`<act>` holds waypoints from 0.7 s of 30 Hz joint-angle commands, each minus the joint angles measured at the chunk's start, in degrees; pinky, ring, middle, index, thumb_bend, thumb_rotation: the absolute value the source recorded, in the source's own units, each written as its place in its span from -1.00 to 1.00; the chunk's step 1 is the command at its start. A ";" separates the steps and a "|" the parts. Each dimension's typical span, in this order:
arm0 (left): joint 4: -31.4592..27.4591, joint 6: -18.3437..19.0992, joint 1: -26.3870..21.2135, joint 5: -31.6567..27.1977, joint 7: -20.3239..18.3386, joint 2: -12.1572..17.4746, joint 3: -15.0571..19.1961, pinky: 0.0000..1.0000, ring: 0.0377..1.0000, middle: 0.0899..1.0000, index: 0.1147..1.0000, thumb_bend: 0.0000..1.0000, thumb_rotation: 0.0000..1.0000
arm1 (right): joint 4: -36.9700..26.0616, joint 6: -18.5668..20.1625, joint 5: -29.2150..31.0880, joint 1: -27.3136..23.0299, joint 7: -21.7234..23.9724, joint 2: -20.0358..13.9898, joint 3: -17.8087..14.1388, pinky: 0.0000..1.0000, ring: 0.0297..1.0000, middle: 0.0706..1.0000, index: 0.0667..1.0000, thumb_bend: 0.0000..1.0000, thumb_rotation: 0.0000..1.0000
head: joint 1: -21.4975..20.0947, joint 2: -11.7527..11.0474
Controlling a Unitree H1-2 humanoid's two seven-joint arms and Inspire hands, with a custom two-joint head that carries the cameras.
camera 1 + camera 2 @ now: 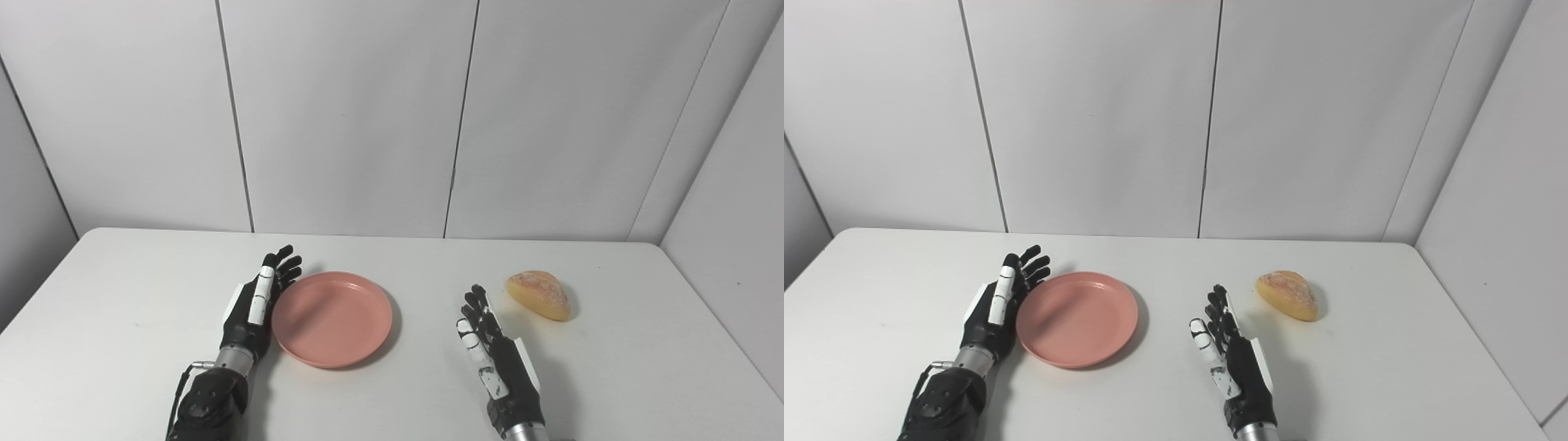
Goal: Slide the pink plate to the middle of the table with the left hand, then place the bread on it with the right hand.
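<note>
2 spread, empty hands: left hand point(257, 306) against pink plate point(334, 318), right hand point(1234, 361) near bread point(1289, 295).

Plate point(331, 319): uniform salmon pink, no pattern. Bread point(539, 294): golden-yellow crust with a paler, whitish-speckled and faintly reddish top. Left hand point(257, 303) and right hand point(495, 361): black with white panels along the fingers and backs, silver-grey at the wrists; table point(122, 318): plain white; wall panels point(349, 116): off-white with dark seams.
</note>
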 commanded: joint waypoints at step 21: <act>-5.83 1.99 5.39 2.89 3.21 -8.05 -2.97 0.91 0.82 0.78 0.73 0.47 1.00 | -2.41 -2.00 1.76 -1.35 0.42 -0.97 -0.46 1.00 0.97 0.95 1.00 0.16 0.49 | 0.95 -1.33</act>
